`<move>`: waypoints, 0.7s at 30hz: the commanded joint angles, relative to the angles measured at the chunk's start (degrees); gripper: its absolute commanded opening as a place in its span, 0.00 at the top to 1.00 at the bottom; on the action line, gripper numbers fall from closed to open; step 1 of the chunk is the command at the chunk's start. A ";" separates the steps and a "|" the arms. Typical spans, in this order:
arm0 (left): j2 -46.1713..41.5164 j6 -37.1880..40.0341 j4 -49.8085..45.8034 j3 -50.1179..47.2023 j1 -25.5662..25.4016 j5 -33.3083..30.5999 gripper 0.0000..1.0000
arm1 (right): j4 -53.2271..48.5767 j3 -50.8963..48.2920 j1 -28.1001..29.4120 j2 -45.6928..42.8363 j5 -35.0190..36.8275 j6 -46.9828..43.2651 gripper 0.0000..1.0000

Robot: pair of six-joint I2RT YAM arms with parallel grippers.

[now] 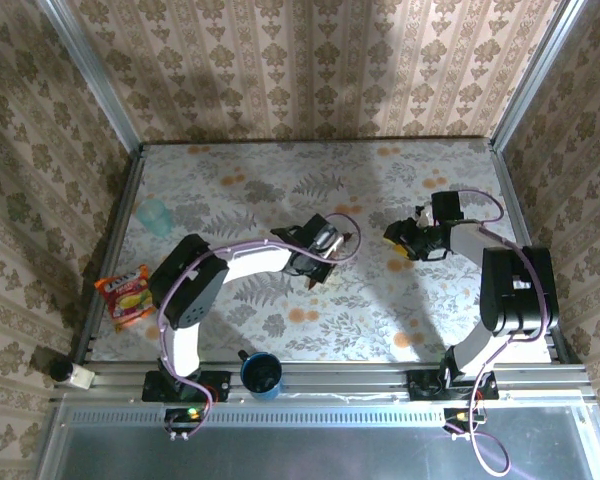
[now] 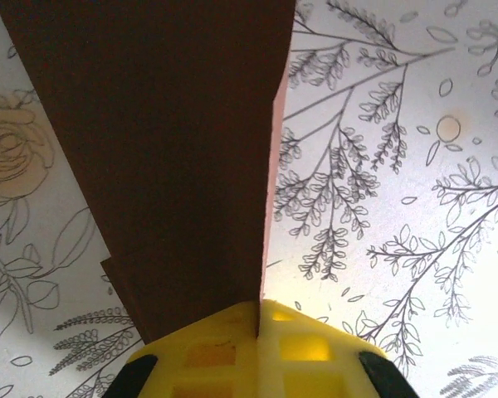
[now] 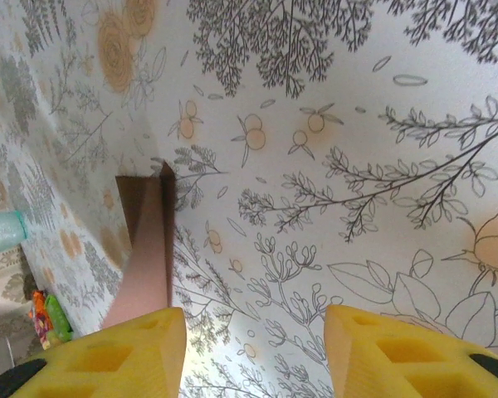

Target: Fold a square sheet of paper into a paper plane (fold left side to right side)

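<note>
Far left, an orange snack packet [image 1: 125,297] lies at the table's [image 1: 280,170] edge. There's a teal cup [image 1: 155,214] just beyond it and a blue cup [image 1: 262,375] on the near rail. Mid-table, the left gripper [image 2: 259,313] has its yellow fingers pinched tight on the paper [image 2: 174,149], a dark brown folded strip over the flowered tabletop. To the right, the right gripper [image 3: 253,336] hovers with its fingers apart, the paper just beside one of them.

The folded paper [image 2: 174,166] is sticking forward from the left end effector [image 2: 260,332], over the bench [image 2: 415,207]. The right end effector [image 3: 253,348] is hanging to its right, the snack packet [image 1: 125,295] far left.
</note>
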 commanded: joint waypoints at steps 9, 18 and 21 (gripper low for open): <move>-2.14 -13.47 8.35 -3.17 8.39 23.98 1.00 | 6.77 -0.83 6.45 2.93 -2.35 0.45 0.50; -1.25 -21.80 19.36 -7.42 11.21 29.83 1.00 | 11.42 1.67 11.75 5.46 -0.52 3.71 0.50; -1.09 -23.58 22.50 -8.86 11.52 31.14 1.00 | 13.05 1.72 12.77 5.93 0.24 4.85 0.50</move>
